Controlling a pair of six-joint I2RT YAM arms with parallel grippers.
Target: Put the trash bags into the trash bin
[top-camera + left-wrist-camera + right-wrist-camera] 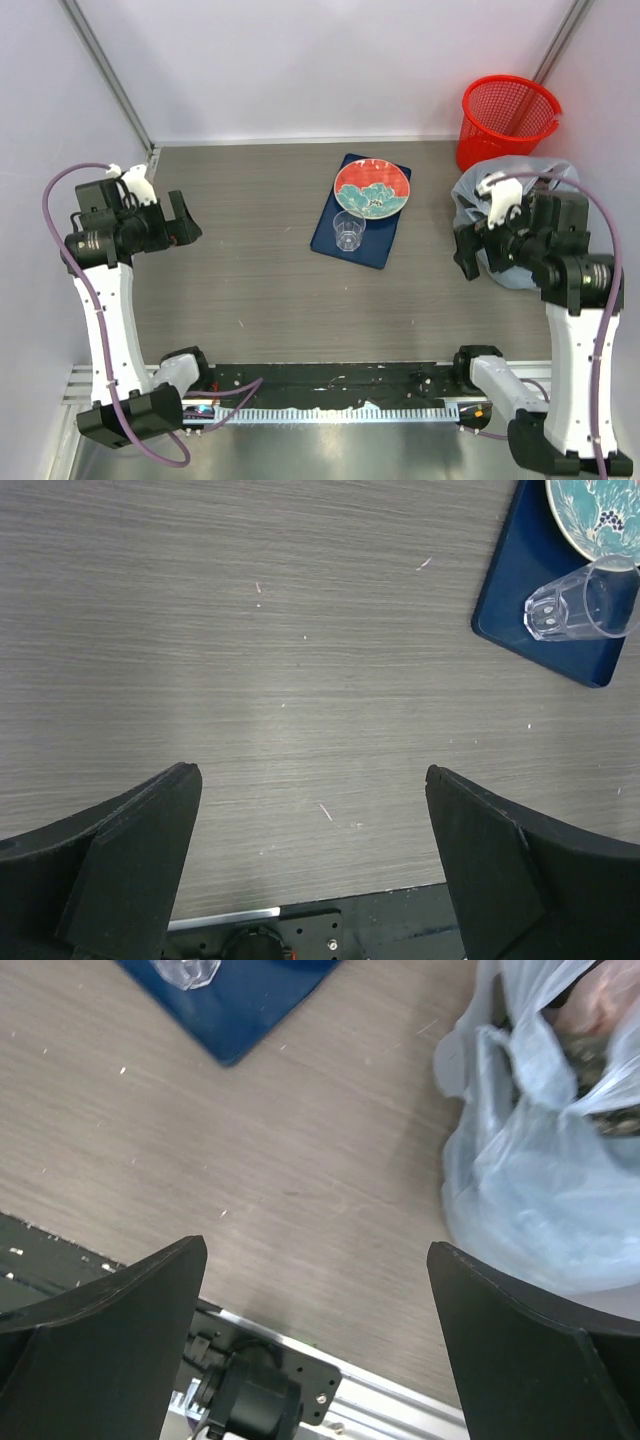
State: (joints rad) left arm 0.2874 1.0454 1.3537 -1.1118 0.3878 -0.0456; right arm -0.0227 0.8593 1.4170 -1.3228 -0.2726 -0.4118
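The trash bin (505, 120), a round red mesh basket, stands upright in the far right corner. A trash bag is under my right arm. My left gripper (185, 222) hovers over the left of the table, and in its wrist view the left gripper (313, 780) is open over bare wood. My right gripper (468, 255) hangs at the right, a way in front of the bin. The right wrist view shows the right gripper (316, 1245) open with nothing between its fingers.
A pale blue plastic trash bag (500, 195) (530, 1180) with pinkish contents lies under the right arm, beside the gripper. A dark blue tray (375, 245) (510, 600) in the middle carries a patterned plate (372, 188) and a clear cup (348, 232) (585, 600).
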